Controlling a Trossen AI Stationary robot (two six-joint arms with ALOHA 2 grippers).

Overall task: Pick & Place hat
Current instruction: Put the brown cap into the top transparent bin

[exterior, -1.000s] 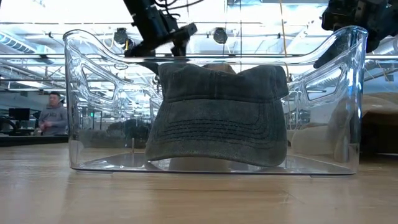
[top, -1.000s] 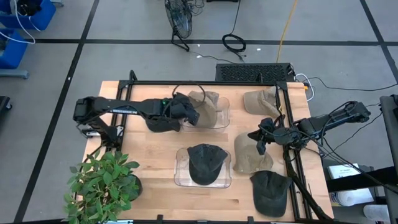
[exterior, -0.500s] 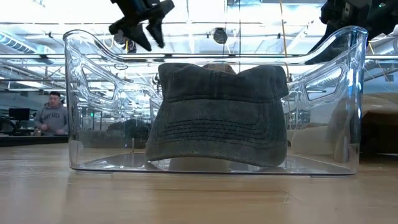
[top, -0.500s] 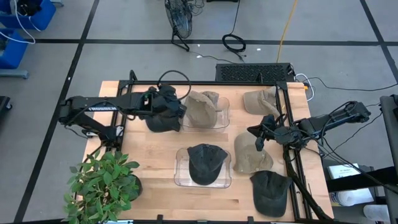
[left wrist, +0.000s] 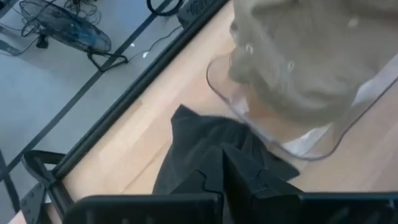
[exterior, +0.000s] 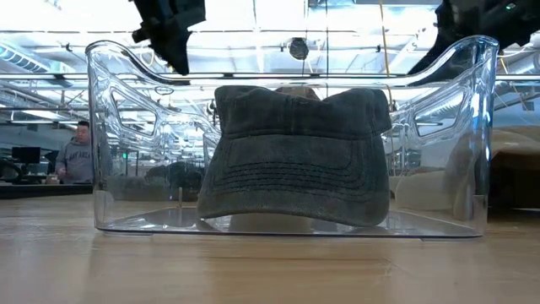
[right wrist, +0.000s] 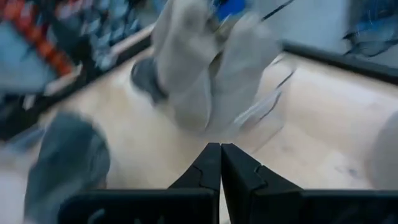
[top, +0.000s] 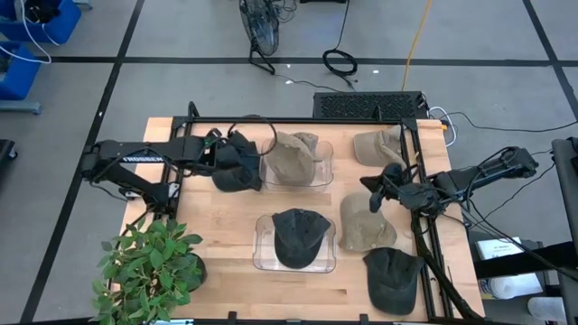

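A tan hat (top: 292, 155) lies in the far clear tray (top: 323, 173). A dark hat (top: 301, 233) sits in the near clear tray (top: 262, 253), its brim toward the low camera (exterior: 295, 169). Another dark hat (top: 237, 171) lies on the wood left of the far tray. My left gripper (top: 224, 155) hangs shut and empty above it (left wrist: 225, 155), well over tray height (exterior: 173, 51). My right gripper (top: 375, 202) is shut and empty (right wrist: 220, 149) in the air above a tan hat (top: 364, 224) right of the near tray.
A tan hat (top: 377, 144) lies at the far right and a dark hat (top: 393, 276) at the near right. A potted plant (top: 149, 266) stands at the near left corner. Black frame rails (top: 298, 120) run along the far edge and right side. A person (exterior: 80, 152) stands in the room behind.
My left gripper has drawn back from over the far tray toward the table's left edge and has shut; the tan hat stays in the tray. It now hangs over the dark hat beside the tray.
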